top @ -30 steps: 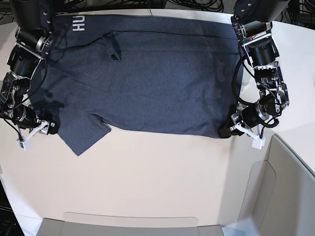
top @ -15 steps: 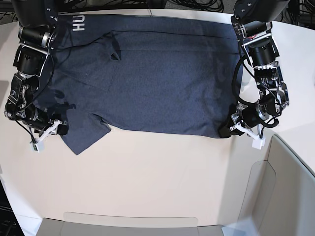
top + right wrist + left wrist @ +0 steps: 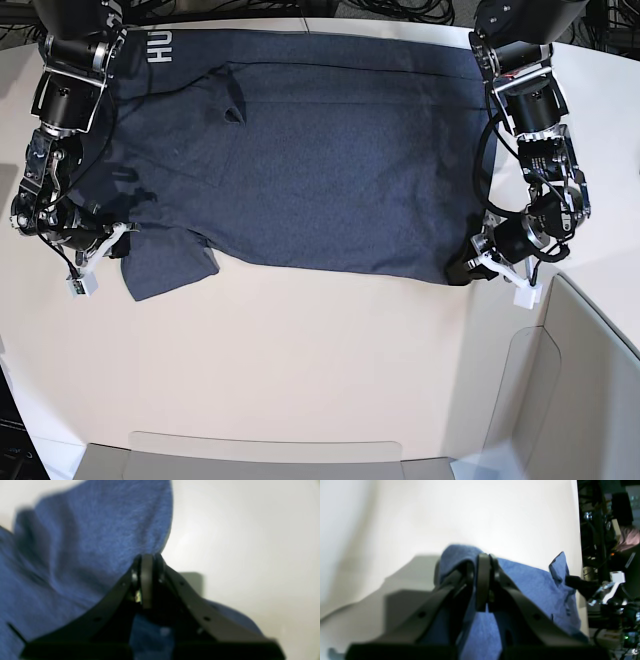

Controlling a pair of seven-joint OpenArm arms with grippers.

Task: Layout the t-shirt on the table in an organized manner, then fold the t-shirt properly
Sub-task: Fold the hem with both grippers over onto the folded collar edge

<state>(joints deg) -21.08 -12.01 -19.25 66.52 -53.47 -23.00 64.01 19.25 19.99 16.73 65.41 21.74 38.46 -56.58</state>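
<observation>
Navy t-shirt (image 3: 300,160) lies spread w/ its back half flat on the off-white bench (image 3: 320,360), white lettering (image 3: 160,45) at the far corner by the right arm. Right gripper (image 3: 118,240) has its fingers (image 3: 147,580) clenched on the sleeve edge at the shirt's near corner on that side; wrist view shows blue fabric (image 3: 87,542) bunched over the closed tips. Left gripper (image 3: 470,262) is at the shirt's opposite near corner, fingers (image 3: 483,580) pinched tight on the hem, cloth (image 3: 532,580) draped around them. A small pucker (image 3: 234,112) stands up in the fabric not far from the lettering. A grey-beige bin wall (image 3: 590,380) sits just beside the left gripper, off the shirt.
</observation>
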